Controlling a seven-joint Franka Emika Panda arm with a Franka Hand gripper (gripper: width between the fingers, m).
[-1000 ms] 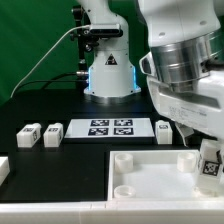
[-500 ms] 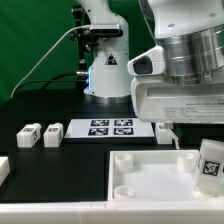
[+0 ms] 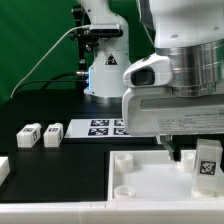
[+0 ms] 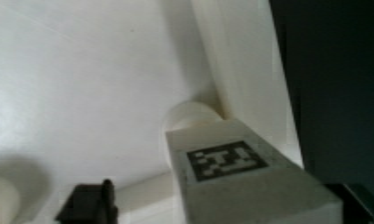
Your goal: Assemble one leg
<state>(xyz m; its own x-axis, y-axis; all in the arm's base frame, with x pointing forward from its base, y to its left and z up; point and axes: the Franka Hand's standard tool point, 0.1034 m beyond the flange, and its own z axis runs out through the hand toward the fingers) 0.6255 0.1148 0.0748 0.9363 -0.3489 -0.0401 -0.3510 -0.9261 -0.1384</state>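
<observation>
One leg (image 3: 207, 163), a small white block with a black-and-white tag, stands upright at the corner of the large white panel (image 3: 140, 178) on the exterior view's right. In the wrist view the leg (image 4: 232, 165) is between my fingers, at the panel's corner socket. My gripper (image 4: 219, 205) straddles it. One finger (image 4: 91, 200) stands apart from the leg with white panel showing between them. The other finger (image 4: 356, 205) is close beside it. In the exterior view the gripper (image 3: 195, 155) hangs low over that corner. Two more legs (image 3: 28, 135) (image 3: 52, 134) lie on the table at the exterior view's left.
The marker board (image 3: 103, 127) lies behind the panel, in front of the robot base (image 3: 108, 75). Another white part (image 3: 3, 168) shows at the exterior view's left edge. The arm's large body hides the table's back right.
The wrist has swung toward the exterior view's left and lower over the panel's corner. The leg has stayed at that corner and now stands more upright.
</observation>
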